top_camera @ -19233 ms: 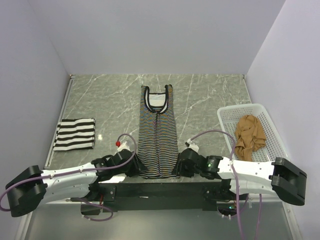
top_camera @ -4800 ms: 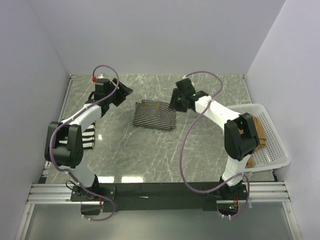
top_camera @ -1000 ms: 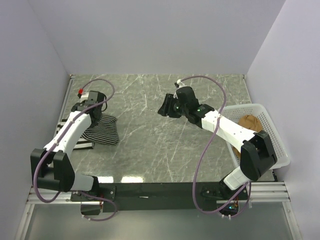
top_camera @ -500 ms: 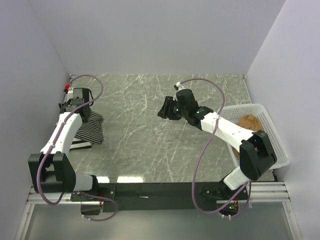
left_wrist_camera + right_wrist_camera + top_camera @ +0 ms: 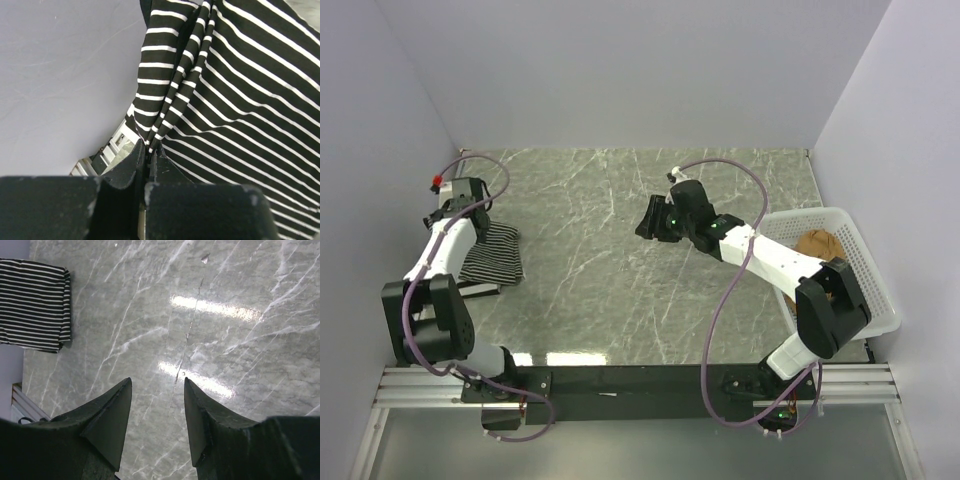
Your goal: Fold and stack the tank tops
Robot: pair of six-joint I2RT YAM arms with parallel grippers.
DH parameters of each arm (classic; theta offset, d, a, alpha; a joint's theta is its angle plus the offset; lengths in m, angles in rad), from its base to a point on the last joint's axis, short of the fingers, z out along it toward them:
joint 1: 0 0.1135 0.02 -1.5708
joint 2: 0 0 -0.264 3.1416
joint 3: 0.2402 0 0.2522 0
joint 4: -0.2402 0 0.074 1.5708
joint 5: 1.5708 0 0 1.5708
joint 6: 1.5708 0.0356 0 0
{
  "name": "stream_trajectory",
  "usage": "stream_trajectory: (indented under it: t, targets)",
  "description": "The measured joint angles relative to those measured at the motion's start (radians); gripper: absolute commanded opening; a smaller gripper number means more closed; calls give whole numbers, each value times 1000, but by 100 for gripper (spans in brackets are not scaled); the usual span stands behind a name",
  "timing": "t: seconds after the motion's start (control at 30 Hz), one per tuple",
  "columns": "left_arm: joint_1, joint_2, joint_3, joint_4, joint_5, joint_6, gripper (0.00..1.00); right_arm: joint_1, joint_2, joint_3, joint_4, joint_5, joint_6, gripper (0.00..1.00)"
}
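My left gripper (image 5: 470, 207) is at the far left of the table, shut on an edge of the folded thin-striped tank top (image 5: 496, 251). In the left wrist view the closed gripper (image 5: 146, 150) pinches a bunched fold of this dark cloth (image 5: 240, 100). The top lies over the folded bold-striped top, of which only a sliver (image 5: 478, 287) shows. My right gripper (image 5: 645, 222) is open and empty above the table's middle; its gripper (image 5: 157, 410) shows bare marble between the fingers. The striped pile (image 5: 32, 302) shows at that view's upper left. The tan top (image 5: 817, 248) lies crumpled in the basket.
The white mesh basket (image 5: 855, 300) stands at the right edge of the table. The left wall (image 5: 380, 200) is close beside my left arm. The table's metal rail (image 5: 117, 142) shows under the held cloth.
My left gripper has carried the thin-striped top further left and back, so it now lies over the bold-striped top. The right arm has risen and moved back.
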Motion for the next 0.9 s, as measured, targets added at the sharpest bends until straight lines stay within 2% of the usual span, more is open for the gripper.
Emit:
stream_trajectory:
  t: [0.37, 0.47, 0.5, 0.53, 0.6, 0.7, 0.73, 0.77, 0.9]
  targets:
    - [186, 5, -45, 53, 135, -70, 1, 0, 6, 0, 1, 2, -4, 53]
    - [200, 26, -45, 54, 153, -100, 8, -1, 7, 0, 2, 2, -5, 53]
    - [205, 40, -45, 51, 159, -116, 21, -1, 9, 0, 2, 2, -6, 53]
    - [208, 53, -41, 43, 164, -135, 26, -1, 10, 0, 3, 2, -6, 53]
    - [220, 88, -24, 14, 166, -184, 30, -2, 13, 0, 4, 3, -7, 53]
    - [245, 130, 8, -32, 169, -271, 50, -2, 21, 0, 3, 5, -10, 53]
    - [253, 134, 17, -48, 170, -300, 85, -2, 23, 0, 3, 7, -11, 53]
    - [257, 133, 24, -64, 171, -320, 99, -3, 23, 0, 2, 10, -13, 53]
    - [271, 94, 63, -93, 195, -404, 99, -3, 24, 0, -3, 27, -19, 53]
